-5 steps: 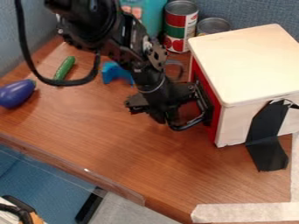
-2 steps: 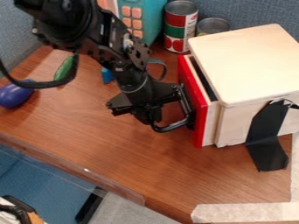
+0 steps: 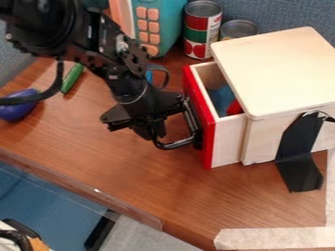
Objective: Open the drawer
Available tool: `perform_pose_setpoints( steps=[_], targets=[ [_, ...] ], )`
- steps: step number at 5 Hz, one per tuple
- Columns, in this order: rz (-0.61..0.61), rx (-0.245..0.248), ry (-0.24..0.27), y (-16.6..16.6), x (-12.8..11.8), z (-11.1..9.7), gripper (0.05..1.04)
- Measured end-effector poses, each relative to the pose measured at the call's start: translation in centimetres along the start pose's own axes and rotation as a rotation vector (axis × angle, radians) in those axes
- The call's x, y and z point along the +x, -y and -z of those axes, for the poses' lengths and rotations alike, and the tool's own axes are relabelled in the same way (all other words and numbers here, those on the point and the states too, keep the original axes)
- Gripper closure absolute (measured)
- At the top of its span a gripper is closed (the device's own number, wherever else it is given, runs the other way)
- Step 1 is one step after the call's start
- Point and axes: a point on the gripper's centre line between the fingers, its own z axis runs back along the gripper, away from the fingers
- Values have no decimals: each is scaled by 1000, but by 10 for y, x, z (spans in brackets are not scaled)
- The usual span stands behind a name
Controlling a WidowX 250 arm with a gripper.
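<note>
The black gripper (image 3: 148,126) hangs just left of the wooden box (image 3: 281,68), down at the drawer's handle and overlapping it. That black handle (image 3: 175,145) is a curved bar on the red front (image 3: 208,132) of the drawer (image 3: 229,139). The drawer stands partly out of the box's left side, with its inside showing from above. In it lie a blue thing (image 3: 223,98) and a red thing (image 3: 234,108). Part of the handle is hidden behind the gripper.
Two cans (image 3: 202,29) (image 3: 238,29) and a teal toy with orange buttons (image 3: 157,24) stand behind. A purple eggplant (image 3: 18,110) and a green cucumber (image 3: 72,78) lie at the left. Black tape (image 3: 298,152) holds the box's front side.
The gripper has moved left, and the drawer has slid out of the box with it. First nearly closed, the drawer now shows its inside and the blue and red things.
</note>
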Motion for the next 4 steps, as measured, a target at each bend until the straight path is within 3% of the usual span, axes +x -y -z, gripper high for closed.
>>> perform_pose_setpoints(
  steps=[2, 4],
  targets=[
    [-6, 0, -2, -11, -4, -10, 932],
    [28, 10, -69, -28, -8, -12, 932]
  ],
)
